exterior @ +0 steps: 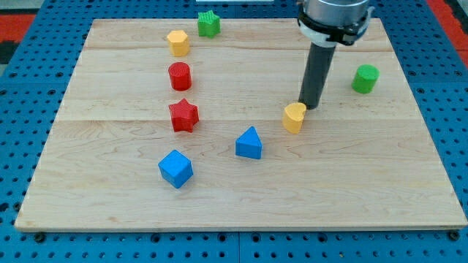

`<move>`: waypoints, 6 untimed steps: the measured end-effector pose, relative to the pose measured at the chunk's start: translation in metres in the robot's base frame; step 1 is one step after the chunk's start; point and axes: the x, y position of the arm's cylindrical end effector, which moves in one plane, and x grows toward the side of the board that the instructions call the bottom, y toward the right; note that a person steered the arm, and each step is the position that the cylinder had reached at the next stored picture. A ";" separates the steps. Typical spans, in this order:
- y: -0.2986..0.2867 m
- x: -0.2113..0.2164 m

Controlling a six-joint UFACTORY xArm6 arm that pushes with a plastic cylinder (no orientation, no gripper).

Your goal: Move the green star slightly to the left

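my tip (311, 107), the lower end of a straight dark rod hanging from the arm's grey and black wrist at the view's top, rests on the pale wooden board (365, 183) and holds nothing; it sits just at the upper right of a small yellow heart-like block (295, 117), so close that i cannot tell whether they touch

to the view's right of the rod stands a green cylinder block (365, 79), well apart from my tip. down and to the left of the yellow block lies a blue block with a peaked, triangular top (249, 143), and farther left and lower a blue cube (175, 169) turned cornerwise

the green star block (208, 24) sits near the board's top edge, left of centre and well away from my tip. just beside it on its left and a little lower is a yellow hexagon-like block (178, 42). below that come a red cylinder block (180, 76) and then a red star block (183, 115), the three forming a loose column down the board's left half

the board is made of glued light wood planks with visible grain, and it lies on a blue perforated surface (22, 117) showing on all sides
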 end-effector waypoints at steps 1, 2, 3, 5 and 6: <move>-0.005 -0.069; -0.020 -0.144; -0.073 -0.182; -0.129 -0.148; -0.159 -0.116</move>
